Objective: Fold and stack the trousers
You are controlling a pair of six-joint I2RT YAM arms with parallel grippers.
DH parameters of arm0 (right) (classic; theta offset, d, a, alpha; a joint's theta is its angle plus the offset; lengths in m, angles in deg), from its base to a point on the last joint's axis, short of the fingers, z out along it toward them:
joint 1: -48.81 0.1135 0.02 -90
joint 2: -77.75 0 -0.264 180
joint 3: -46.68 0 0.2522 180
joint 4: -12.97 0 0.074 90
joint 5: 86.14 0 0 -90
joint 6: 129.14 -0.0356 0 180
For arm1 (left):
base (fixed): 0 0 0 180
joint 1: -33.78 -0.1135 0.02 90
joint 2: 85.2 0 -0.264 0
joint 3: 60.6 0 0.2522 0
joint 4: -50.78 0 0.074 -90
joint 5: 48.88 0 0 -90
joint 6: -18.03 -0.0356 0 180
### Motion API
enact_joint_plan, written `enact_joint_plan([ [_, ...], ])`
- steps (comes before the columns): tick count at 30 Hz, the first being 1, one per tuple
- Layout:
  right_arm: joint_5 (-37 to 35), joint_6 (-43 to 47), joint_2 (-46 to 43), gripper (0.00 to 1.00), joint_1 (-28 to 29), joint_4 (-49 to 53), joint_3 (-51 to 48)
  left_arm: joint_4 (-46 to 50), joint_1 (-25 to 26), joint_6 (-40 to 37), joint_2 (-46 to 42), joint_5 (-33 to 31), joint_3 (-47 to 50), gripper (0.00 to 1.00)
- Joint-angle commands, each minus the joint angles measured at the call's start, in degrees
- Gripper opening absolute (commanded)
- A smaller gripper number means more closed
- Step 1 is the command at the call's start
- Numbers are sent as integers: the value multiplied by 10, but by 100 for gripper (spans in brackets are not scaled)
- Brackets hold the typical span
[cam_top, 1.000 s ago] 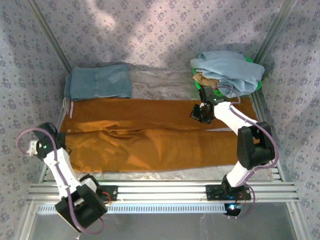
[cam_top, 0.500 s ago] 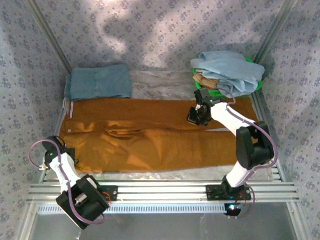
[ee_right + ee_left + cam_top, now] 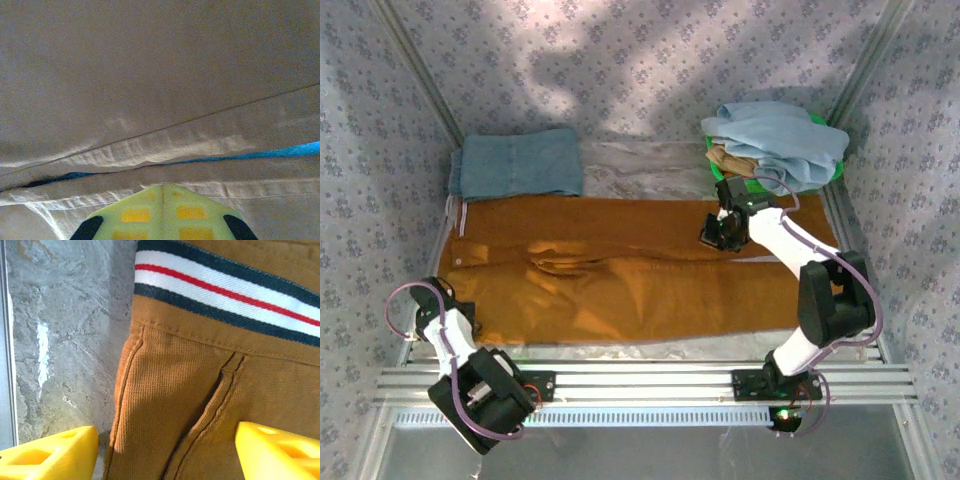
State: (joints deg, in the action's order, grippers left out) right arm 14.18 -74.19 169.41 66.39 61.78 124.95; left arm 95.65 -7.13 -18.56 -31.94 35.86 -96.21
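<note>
Left wrist: left hand (image 3: 165, 437) spread wide over the trousers (image 3: 200, 385).

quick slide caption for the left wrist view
Left gripper, jaws apart, poised over the waistband corner of the rust-orange trousers, striped lining showing, marbled table alongside.

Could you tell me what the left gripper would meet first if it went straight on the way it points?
Most likely the trousers: the left gripper, jaws apart, points at the cloth beside the striped waistband lining, one fingertip over the table. How near the cloth lies is unclear.
</note>
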Motion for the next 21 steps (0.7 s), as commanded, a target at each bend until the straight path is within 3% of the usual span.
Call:
enact_joint_plan([
  [1, -2, 6, -15, 1, -4, 19, -7, -36, -4, -3, 0, 19, 14, 70],
  [6, -12, 7, -35, 1, -10, 31, -7, -22, -4, -10, -25, 16, 17, 60],
  [14, -14, 5, -52, 1, -16, 40, -7, -25, -4, -9, -32, 19, 21, 23],
  [21, -20, 3, -65, 1, -17, 57, -8, -6, -4, -17, -50, 37, 5, 6],
])
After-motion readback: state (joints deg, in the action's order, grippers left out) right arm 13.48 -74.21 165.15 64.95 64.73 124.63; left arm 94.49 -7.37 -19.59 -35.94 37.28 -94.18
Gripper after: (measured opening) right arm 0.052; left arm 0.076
